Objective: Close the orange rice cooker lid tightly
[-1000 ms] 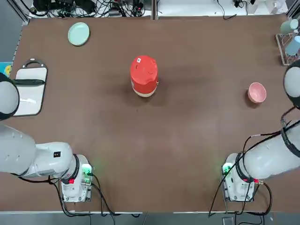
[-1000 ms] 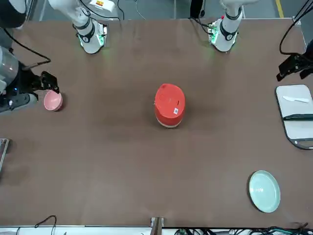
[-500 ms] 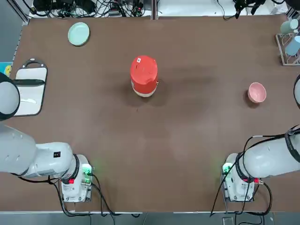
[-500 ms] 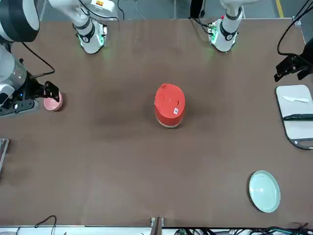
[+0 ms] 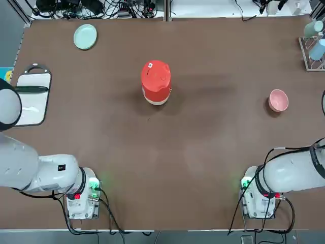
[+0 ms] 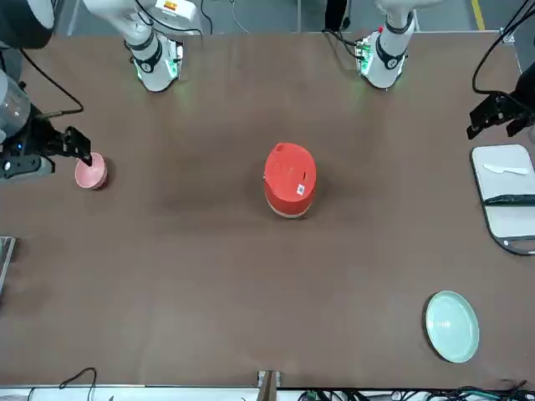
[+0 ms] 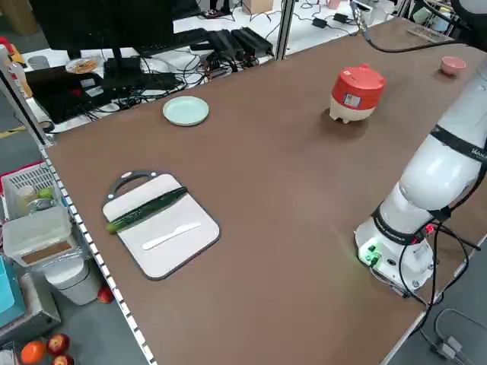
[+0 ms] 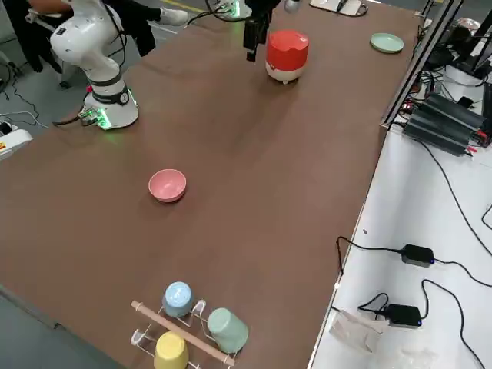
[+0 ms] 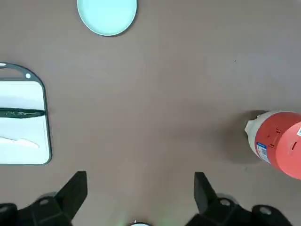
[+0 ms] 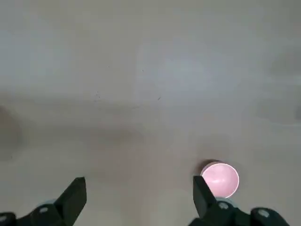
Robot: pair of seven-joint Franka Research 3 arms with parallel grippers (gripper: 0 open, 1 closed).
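Pink bowl (image 5: 278,100), green plate (image 5: 85,36), seemingly cucumber-topped cutting board (image 5: 33,99).

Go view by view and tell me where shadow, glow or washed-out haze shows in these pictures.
Top view: the orange rice cooker throws a soft shadow on the table; green lights glow at both arm bases. Right wrist view: pale and hazy, yet the pink bowl reads clearly behind the open right gripper. Left wrist view: crisp, with a dark shadow beside the cooker.
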